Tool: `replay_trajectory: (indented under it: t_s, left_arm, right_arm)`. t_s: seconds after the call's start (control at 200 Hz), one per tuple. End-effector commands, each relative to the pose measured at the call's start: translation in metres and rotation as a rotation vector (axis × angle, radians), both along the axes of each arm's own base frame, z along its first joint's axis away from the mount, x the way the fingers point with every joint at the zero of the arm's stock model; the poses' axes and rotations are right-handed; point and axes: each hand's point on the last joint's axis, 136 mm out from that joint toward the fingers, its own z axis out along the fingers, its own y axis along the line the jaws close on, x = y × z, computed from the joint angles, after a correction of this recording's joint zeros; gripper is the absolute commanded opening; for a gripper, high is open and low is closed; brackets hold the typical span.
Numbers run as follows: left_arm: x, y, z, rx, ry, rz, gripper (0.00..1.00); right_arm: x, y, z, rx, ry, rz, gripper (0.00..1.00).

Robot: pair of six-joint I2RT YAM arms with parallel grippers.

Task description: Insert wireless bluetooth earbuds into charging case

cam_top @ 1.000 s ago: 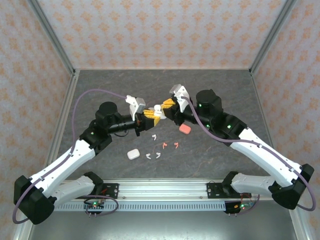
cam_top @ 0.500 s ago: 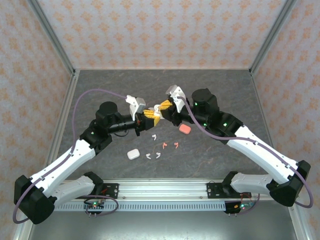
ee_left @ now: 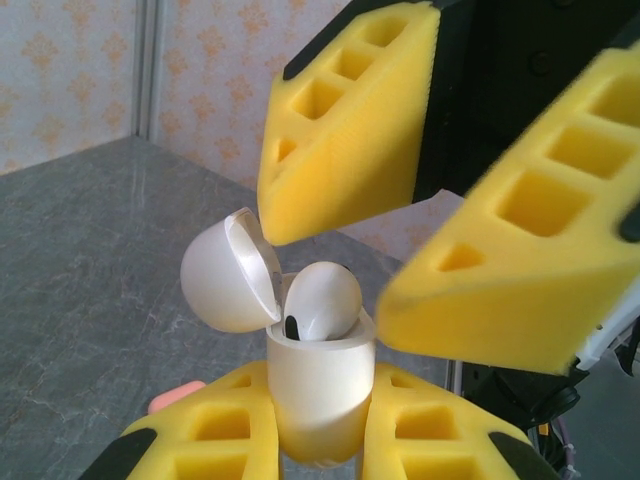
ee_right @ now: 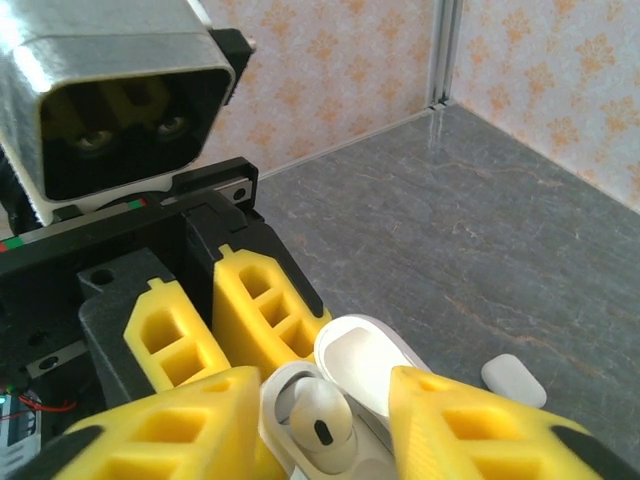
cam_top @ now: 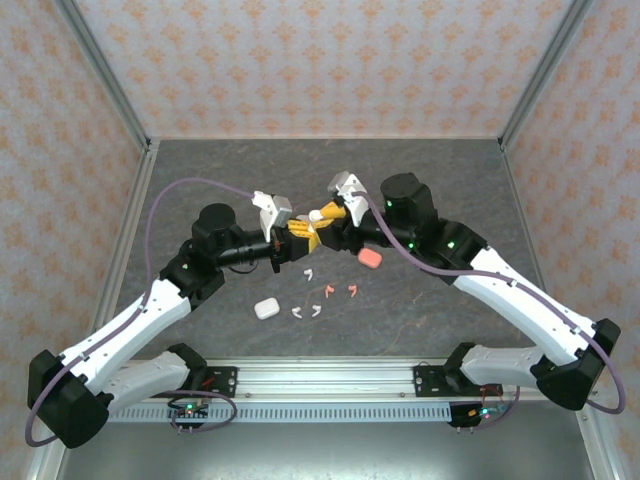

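My left gripper (ee_left: 320, 425) is shut on the body of a white charging case (ee_left: 320, 385), held upright above the table with its lid (ee_left: 225, 270) flipped open. One white earbud (ee_left: 322, 300) sits in a slot of the case, its head sticking out. My right gripper (ee_right: 320, 392) is open, its yellow fingers (ee_right: 170, 420) standing either side of that earbud (ee_right: 325, 425) without pinching it. From above, the left gripper (cam_top: 301, 235) and right gripper (cam_top: 326, 217) meet at mid-table. Loose white earbuds (cam_top: 307, 272) and salmon-pink earbuds (cam_top: 329, 291) lie on the table below them.
A closed salmon-pink case (cam_top: 369, 258) lies under the right wrist. A closed white case (cam_top: 266, 309) lies near the left forearm, with two more white earbuds (cam_top: 305, 311) beside it. Patterned walls with metal posts enclose the grey table (cam_top: 450, 190).
My right gripper has opened and let go of the white earbud, which now rests in the case. The right arm shifted slightly left; the left arm held still.
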Motion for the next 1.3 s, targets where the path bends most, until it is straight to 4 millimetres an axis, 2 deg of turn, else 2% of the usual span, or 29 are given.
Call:
replay_trajectory:
  t_s: [0.0,0.13,0.27,0.365,0.435,0.581,0.671,0.701,0.831,0.986,1.061,1.211,1.296]
  left_arm:
    - [-0.003,-0.001,0.021,-0.036,-0.069,-0.012,0.00]
    - [-0.002,0.001,0.019,-0.031,-0.072,0.008,0.00]
    - [-0.002,0.004,0.018,-0.027,-0.080,0.027,0.00]
    - [-0.003,0.007,0.018,-0.025,-0.085,0.040,0.00]
    - [-0.004,0.009,0.019,-0.025,-0.092,0.044,0.00]
    - [-0.009,0.013,0.024,-0.033,-0.114,0.051,0.00]
    - [-0.013,0.015,0.028,-0.040,-0.126,0.050,0.00]
    - [-0.014,0.016,0.030,-0.044,-0.129,0.051,0.00]
    - [-0.018,0.018,0.037,-0.062,-0.142,0.047,0.00]
    - [-0.024,0.021,0.052,-0.085,-0.176,0.043,0.00]
    - [-0.028,0.022,0.060,-0.097,-0.194,0.037,0.00]
    - [-0.034,0.025,0.070,-0.110,-0.221,0.028,0.00]
    - [-0.037,0.026,0.072,-0.111,-0.227,0.028,0.00]
  right_arm:
    - [-0.002,-0.001,0.024,0.050,0.007,-0.005,0.45]
    - [0.006,-0.012,0.049,0.107,0.005,-0.092,0.53]
    - [0.021,-0.030,0.063,0.146,0.018,-0.213,0.58]
    - [0.036,-0.047,0.059,0.158,0.055,-0.315,0.60]
    - [0.052,-0.062,0.047,0.154,0.105,-0.396,0.61]
    - [0.080,-0.085,0.006,0.145,0.257,-0.513,0.61]
    - [0.085,-0.088,-0.017,0.133,0.308,-0.535,0.60]
    - [0.090,-0.086,-0.032,0.112,0.334,-0.539,0.60]
    - [0.098,-0.081,-0.068,0.074,0.392,-0.556,0.58]
    - [0.104,-0.063,-0.117,0.046,0.524,-0.532,0.54]
    - [0.106,-0.052,-0.149,0.021,0.599,-0.531,0.54]
    - [0.101,-0.022,-0.209,-0.065,0.692,-0.513,0.54]
    - [0.097,-0.006,-0.236,-0.131,0.724,-0.501,0.54]
